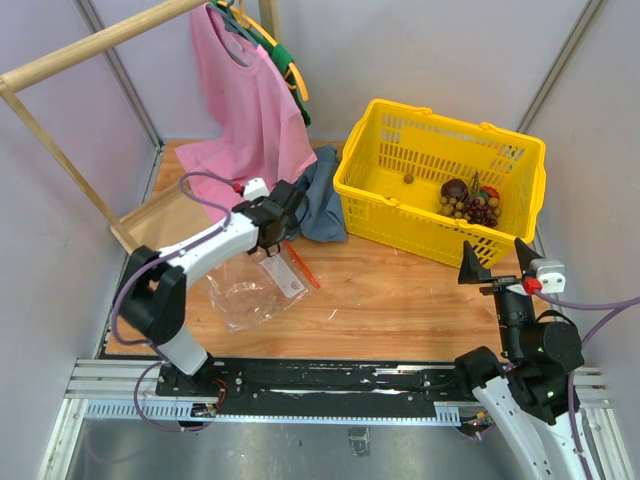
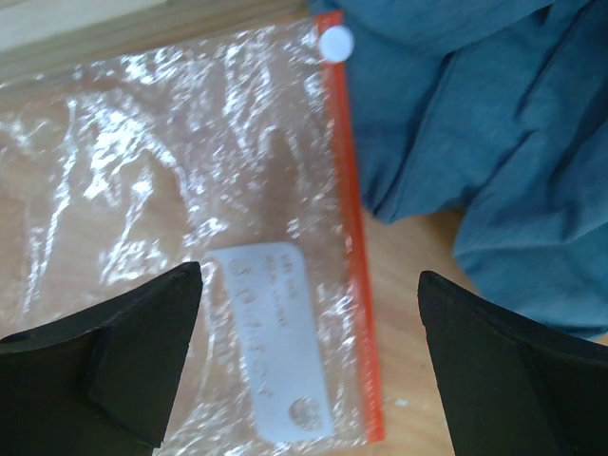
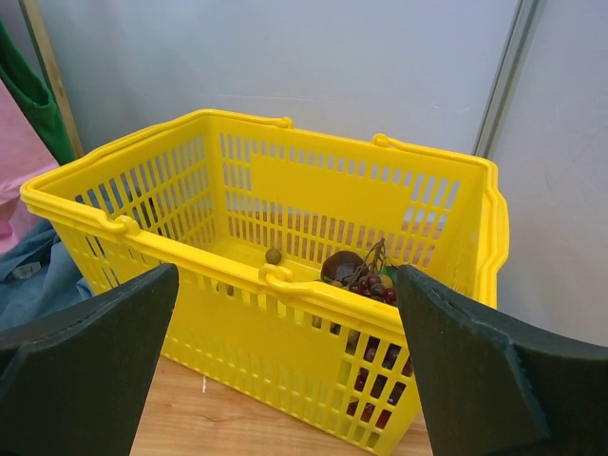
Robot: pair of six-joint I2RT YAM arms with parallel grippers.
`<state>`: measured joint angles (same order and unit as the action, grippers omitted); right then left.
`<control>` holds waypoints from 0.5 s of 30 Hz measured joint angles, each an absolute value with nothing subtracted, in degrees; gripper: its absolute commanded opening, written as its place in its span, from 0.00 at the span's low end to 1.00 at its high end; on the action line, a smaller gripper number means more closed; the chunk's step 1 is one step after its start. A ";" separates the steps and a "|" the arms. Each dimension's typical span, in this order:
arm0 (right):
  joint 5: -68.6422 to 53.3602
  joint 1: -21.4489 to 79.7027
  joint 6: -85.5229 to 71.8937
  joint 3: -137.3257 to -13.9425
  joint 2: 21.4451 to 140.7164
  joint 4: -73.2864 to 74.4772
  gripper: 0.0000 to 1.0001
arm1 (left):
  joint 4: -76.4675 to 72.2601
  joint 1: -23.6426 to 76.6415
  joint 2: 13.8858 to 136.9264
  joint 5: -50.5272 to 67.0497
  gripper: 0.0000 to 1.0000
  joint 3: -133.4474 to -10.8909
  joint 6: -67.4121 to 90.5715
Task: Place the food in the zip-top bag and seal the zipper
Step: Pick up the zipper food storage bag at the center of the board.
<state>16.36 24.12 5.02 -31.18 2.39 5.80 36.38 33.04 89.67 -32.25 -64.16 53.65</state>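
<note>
Left gripper, jaws spread and empty, hangs over the clear zip-top bag lying flat on the table, its red-orange zipper beside a blue cloth. The food sits in the yellow basket. Right gripper faces it, likewise released.

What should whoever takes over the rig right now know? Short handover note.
Left gripper: open, empty, hovering over the zip-top bag, which lies flat by the blue cloth.
Right gripper: open, empty, facing the yellow basket.
Food: in the basket, with one small ball apart from the rest.
Done: nothing bagged. Cannot tell whether the zipper is open.
Left: open the bag, move the food in, seal the zipper.
</note>
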 measured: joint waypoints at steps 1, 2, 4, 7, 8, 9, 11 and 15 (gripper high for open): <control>16.51 24.12 5.02 -31.18 2.35 5.80 0.98 | 36.95 33.52 92.42 -33.54 0.99 -67.11 54.43; 16.56 24.14 5.04 -31.18 2.31 5.80 0.98 | 37.32 33.93 94.83 -34.48 0.99 -69.30 55.09; 16.56 24.38 5.08 -31.16 2.13 5.80 0.98 | 38.26 34.46 98.87 -36.05 0.97 -72.20 56.40; 16.64 24.53 5.19 -31.16 2.09 5.80 0.98 | 39.40 35.11 102.56 -36.99 0.92 -72.86 57.63; 16.69 24.58 5.23 -31.16 2.09 5.80 0.98 | 39.66 35.11 103.46 -37.19 0.90 -72.86 57.80; 16.71 24.62 5.30 -31.16 2.09 5.80 0.98 | 39.79 35.11 104.42 -37.43 0.87 -72.86 57.89; 16.75 24.82 5.41 -31.16 2.09 5.80 0.98 | 39.79 35.11 105.71 -37.54 0.81 -72.88 57.91; 16.78 25.63 5.65 -31.16 2.09 5.80 0.98 | 39.05 35.11 107.81 -37.28 0.74 -73.08 57.47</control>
